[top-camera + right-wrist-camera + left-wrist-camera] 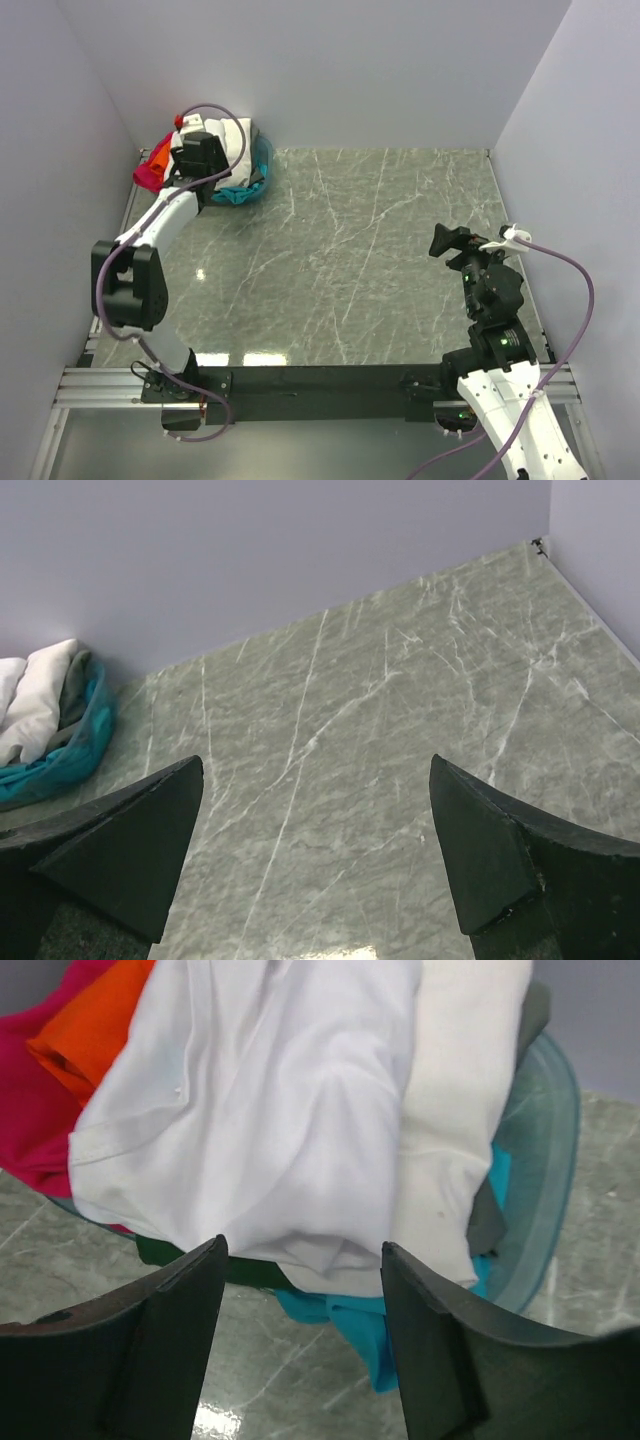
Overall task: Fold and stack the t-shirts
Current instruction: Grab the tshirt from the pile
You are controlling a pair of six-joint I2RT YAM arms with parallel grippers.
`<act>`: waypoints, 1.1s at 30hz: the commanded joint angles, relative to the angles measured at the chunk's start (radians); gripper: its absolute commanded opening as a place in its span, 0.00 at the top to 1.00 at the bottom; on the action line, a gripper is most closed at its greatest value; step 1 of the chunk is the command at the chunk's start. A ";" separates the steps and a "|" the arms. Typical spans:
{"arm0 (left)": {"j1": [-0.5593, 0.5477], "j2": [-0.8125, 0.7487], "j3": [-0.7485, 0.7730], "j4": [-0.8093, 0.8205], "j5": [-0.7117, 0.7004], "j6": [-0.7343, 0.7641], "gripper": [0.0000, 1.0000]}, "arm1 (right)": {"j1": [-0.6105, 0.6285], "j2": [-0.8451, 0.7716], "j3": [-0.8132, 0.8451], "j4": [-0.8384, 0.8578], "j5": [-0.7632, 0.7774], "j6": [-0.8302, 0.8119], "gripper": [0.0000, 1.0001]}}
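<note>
In the far-left corner of the table, the white t-shirt lies crumpled atop a heap of orange, magenta, teal and cream shirts. Soft, light and limp, it looks easiest to pinch at its drooping front fold. The left gripper hangs with fingers spread before it; the right gripper, well apart, gapes wide.

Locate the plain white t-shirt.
In the left wrist view the white t-shirt lies uppermost in the teal basket at the table's far-left corner, between the orange shirt and the cream shirt, just ahead of the left gripper.
</note>
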 commanded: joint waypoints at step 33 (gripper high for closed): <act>-0.274 -0.472 0.194 -0.122 0.297 0.099 1.00 | 0.002 0.044 -0.008 0.008 -0.040 0.001 0.02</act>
